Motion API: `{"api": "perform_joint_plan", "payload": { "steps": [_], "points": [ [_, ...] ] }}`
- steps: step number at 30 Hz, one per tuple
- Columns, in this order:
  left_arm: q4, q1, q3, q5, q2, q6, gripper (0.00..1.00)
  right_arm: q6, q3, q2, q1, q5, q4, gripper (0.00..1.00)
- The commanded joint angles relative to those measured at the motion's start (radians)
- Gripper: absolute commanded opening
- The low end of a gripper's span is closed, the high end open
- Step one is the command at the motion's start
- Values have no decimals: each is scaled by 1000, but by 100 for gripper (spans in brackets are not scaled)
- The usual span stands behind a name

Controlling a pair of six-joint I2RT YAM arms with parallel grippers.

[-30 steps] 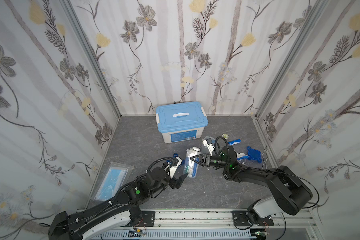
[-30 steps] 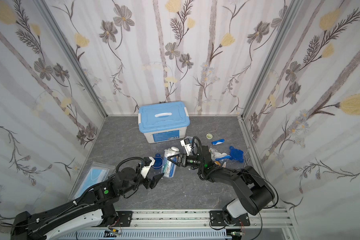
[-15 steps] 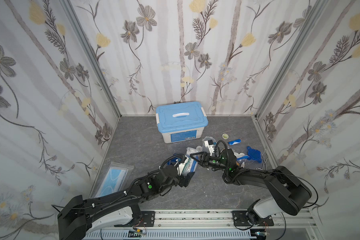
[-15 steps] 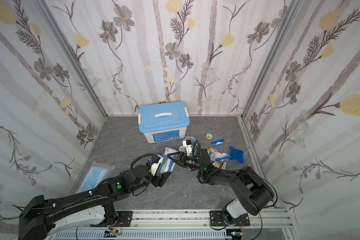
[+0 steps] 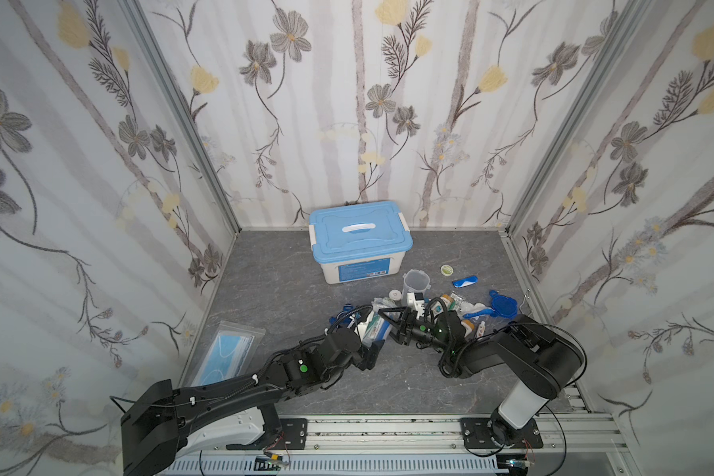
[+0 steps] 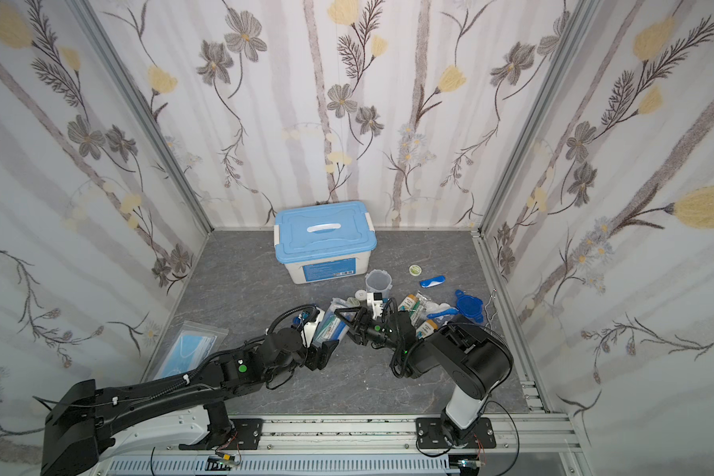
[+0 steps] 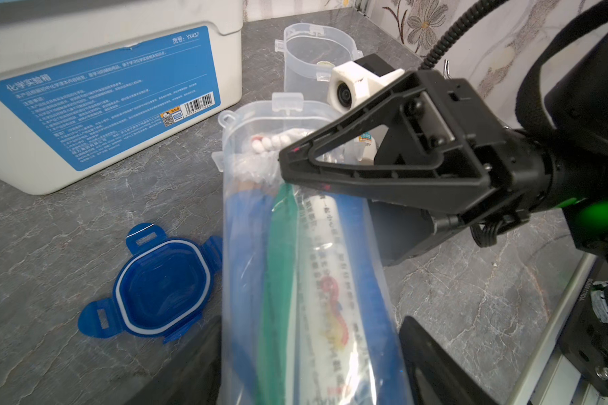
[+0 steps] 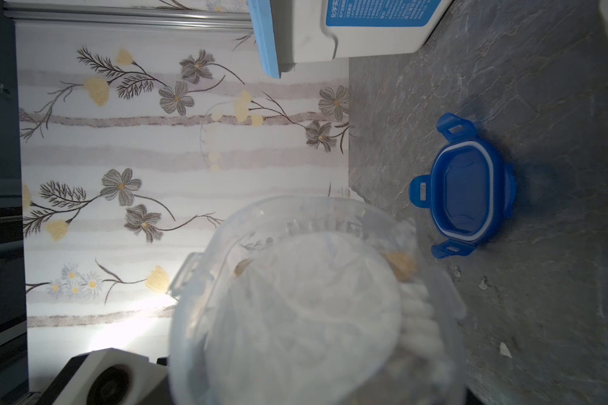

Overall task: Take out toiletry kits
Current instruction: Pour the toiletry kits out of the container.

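Starting at the left edge of the worktop [image 5: 273, 288]: the mask bag [image 5: 225, 356] lies flat there, well apart from everything else. The left arm comes in from the front-left. The left gripper [image 5: 369, 350] is open around the closed end of the cup [image 7: 246, 182], with a finger on each side.

That cup lies on its side about mid-worktop, mouth toward the box [image 5: 361, 243] at the back edge. It's still packed: toothpaste [image 7: 327, 280], a blue toothbrush [image 7: 243, 228] and swabs [image 7: 274, 140], all in a clear bag.

Its lid [image 7: 162, 285] sits inside-up just beside it on the left. In both top views the left arm's cables mostly cover it.

The right gripper [image 5: 388, 323] grips the cup's mouth end. One finger lies across the top wall and the other is lower down on the far side, so it sits right across the opening.

Behind it an empty cup [image 5: 416, 284] stands upright near the box's right corner. Further right is a heap with bottles [image 6: 407, 303], then the other lid [image 5: 503, 307] near the right edge.

Compared with a second ago, the left gripper was a little higher and further left, with nothing between its fingers. Since then it has come down and put its open fingers around the cup. The right gripper has turned and come down a little, tilting the cup.
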Motion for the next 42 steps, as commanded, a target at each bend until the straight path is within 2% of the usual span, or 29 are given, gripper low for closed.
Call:
{"api": "perform_joint_plan", "payload": {
  "steps": [1, 9, 16, 19, 23, 29, 30, 32, 36, 42],
  "points": [
    [-36, -6, 26, 32, 9, -29, 80, 98, 2, -10, 3, 65, 148, 59],
    [-93, -15, 24, 20, -21, -70, 80, 272, 13, 72, 13, 94, 239, 60],
    [-98, -26, 44, 22, 14, -89, 77, 386, 4, 118, 36, 154, 311, 59],
    [-139, -27, 75, 13, 23, -83, 70, 423, -5, 115, 43, 193, 294, 60],
    [-187, -27, 106, -11, 25, -80, 65, 458, 6, 109, 49, 218, 295, 60],
    [-230, -27, 151, -82, 9, -49, 45, 491, 42, 116, 66, 248, 288, 60],
    [-230, -27, 160, -87, 5, -37, 44, 498, 50, 124, 97, 246, 294, 60],
    [-238, -25, 190, -94, -4, -9, 41, 512, 67, 139, 110, 244, 297, 64],
    [-321, -9, 300, -74, 13, 50, 40, 538, 56, 165, 122, 248, 323, 69],
    [-448, 40, 424, 62, 73, 56, 39, 481, -17, 116, 123, 262, 296, 89]
  ]
}}
